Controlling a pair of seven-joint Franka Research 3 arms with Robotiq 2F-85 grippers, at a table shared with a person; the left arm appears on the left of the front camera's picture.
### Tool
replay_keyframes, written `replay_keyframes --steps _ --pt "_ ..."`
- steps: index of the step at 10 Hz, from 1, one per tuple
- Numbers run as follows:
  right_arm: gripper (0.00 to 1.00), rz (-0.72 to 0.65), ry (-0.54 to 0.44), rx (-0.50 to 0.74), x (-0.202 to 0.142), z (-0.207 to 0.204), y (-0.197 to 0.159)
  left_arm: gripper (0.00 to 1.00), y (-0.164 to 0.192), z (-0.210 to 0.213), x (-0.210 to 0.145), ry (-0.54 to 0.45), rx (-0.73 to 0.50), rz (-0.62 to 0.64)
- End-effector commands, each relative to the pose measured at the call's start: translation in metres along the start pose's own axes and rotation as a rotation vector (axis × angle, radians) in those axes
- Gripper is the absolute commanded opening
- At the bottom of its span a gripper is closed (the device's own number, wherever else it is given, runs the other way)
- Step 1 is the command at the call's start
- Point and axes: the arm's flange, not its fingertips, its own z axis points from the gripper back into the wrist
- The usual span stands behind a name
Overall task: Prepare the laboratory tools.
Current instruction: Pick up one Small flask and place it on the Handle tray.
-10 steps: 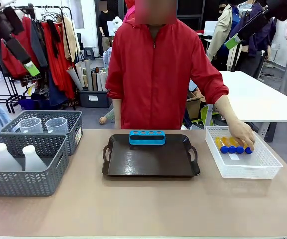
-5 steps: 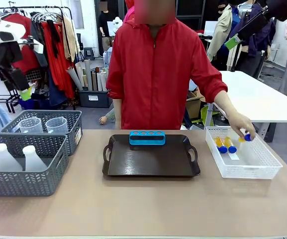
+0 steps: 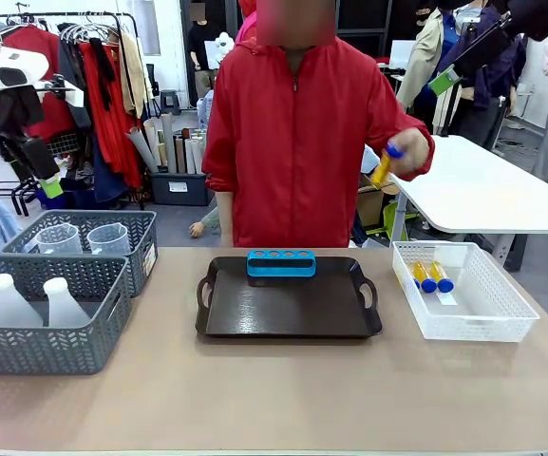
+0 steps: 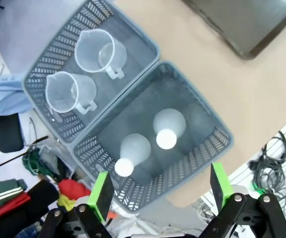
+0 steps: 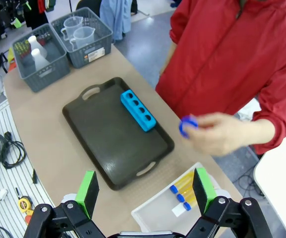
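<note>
The person's hand (image 3: 408,157) held a small orange tube with a blue cap (image 3: 384,166) in the air at chest height, over the far right of the beige counter (image 3: 274,399) and clear of everything on it. More orange blue-capped tubes (image 3: 432,276) lay side by side in the white mesh basket (image 3: 501,328) on the counter's right side.

Just left of that basket sat a dark rectangular tray with handles (image 3: 288,309). A bright blue tube rack with a row of holes (image 3: 281,263) stood along the tray's far edge.

On the counter's left side, two grey woven baskets stood against each other. The nearer grey woven basket (image 3: 46,347) held two translucent white conical flasks (image 3: 9,299), upright and side by side. The farther grey woven basket (image 3: 145,252) held two clear measuring beakers with handles and spouts (image 3: 109,237), also upright.

The left pincer (image 4: 160,188) hung high above the basket of flasks, looking straight down on it. Its jaws were spread wide with nothing between them. The right pincer (image 5: 146,187) hung high above the counter, looking down on the tray and the white mesh basket. Its jaws were likewise wide apart and empty.
</note>
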Motion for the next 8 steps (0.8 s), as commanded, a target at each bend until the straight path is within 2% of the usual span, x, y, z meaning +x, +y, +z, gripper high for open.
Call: replay_keyframes --steps 1,2,3,5,8 --pt "1.0 0.003 0.0 0.0 0.0 0.001 0.001 1.0 -0.001 0.001 0.0 -0.008 -0.008 0.003" --pt "1.0 0.003 0.0 0.0 0.0 0.001 0.001 1.0 -0.004 -0.004 -0.004 0.042 0.048 0.076" --pt "1.0 0.003 0.0 0.0 0.0 0.001 0.001 1.0 -0.007 -0.014 -0.011 0.076 0.027 0.121" --pt "1.0 0.003 0.0 0.0 0.0 0.001 0.001 1.0 -0.013 -0.046 -0.03 0.138 0.082 0.227" --pt "1.0 0.003 0.0 0.0 0.0 0.001 0.001 1.0 -0.026 -0.088 -0.07 0.152 0.091 0.36"
